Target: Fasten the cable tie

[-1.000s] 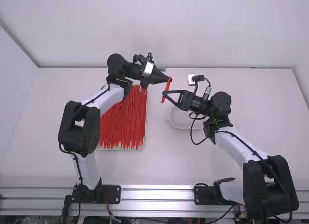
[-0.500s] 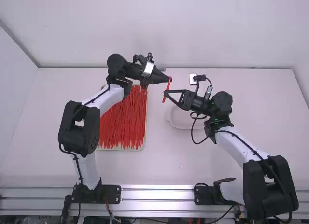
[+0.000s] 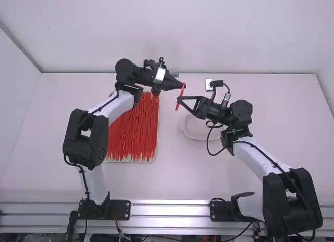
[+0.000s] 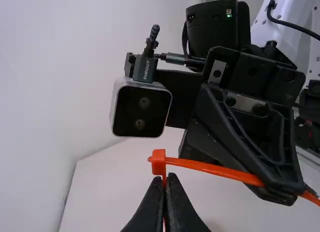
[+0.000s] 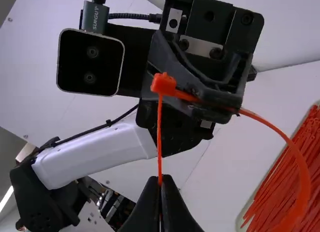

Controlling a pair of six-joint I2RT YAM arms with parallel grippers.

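Right pincer [image 5: 160, 179] nudged upward, it and left pincer [image 4: 164, 178] pinch thin, looped red cable tie [image 5: 159, 132]

1. My left arm [image 3: 112, 107] stretches toward the table's far edge, its wrist turned right toward the middle.
2. My left gripper [image 3: 180, 87] has its fingers pressed together on the red cable tie [image 5: 159, 137].
3. My right arm [image 3: 255, 153] bends leftward. My right gripper [image 3: 179, 101] sits just beside the left gripper's tip, its fingers pinching the same tie.

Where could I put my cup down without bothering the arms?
Bare table lies right of the right arm and left of the tray. Crowded: the middle, where both jaws hold the tie.
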